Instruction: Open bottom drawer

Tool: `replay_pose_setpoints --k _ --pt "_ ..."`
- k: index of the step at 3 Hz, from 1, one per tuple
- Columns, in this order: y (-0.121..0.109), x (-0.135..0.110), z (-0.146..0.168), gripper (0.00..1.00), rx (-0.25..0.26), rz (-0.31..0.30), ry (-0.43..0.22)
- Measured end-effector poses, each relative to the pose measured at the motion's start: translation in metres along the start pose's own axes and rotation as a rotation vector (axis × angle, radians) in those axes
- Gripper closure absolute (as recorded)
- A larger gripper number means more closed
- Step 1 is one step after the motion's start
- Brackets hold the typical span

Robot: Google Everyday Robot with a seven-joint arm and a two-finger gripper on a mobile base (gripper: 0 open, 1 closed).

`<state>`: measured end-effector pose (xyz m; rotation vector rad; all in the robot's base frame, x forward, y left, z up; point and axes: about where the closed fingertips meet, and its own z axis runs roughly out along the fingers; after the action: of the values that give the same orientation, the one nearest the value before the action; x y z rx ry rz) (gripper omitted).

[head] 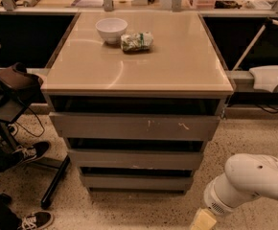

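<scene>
Bottom drawer (136, 181), lowest of three grey flat fronts; your cream-tipped gripper (202, 221), low right and apart from it, opening not discernible.

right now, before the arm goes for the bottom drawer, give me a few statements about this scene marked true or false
1. The white bowl stands on the cabinet top beside a crumpled packet. True.
2. The gripper is touching the bottom drawer. False: it hangs low by the floor, right of the cabinet, apart from that drawer.
3. The top drawer bears pale scratch marks on its front. True.
4. A sneaker lies on the cabinet top. False: the sneakers are on the floor at left.
</scene>
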<state>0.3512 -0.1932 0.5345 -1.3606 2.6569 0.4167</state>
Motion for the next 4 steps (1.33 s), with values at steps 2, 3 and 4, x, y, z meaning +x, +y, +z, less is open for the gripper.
replay_pose_setpoints --k 2,3,4 --pt "-0.014 0.018 0.09 0.0 -0.006 0.158 -0.131" --pt "-0.061 -0.003 0.126 0.0 0.04 0.202 -0.324" --pt "-0.099 -0.035 0.152 0.0 0.027 0.188 -0.482"
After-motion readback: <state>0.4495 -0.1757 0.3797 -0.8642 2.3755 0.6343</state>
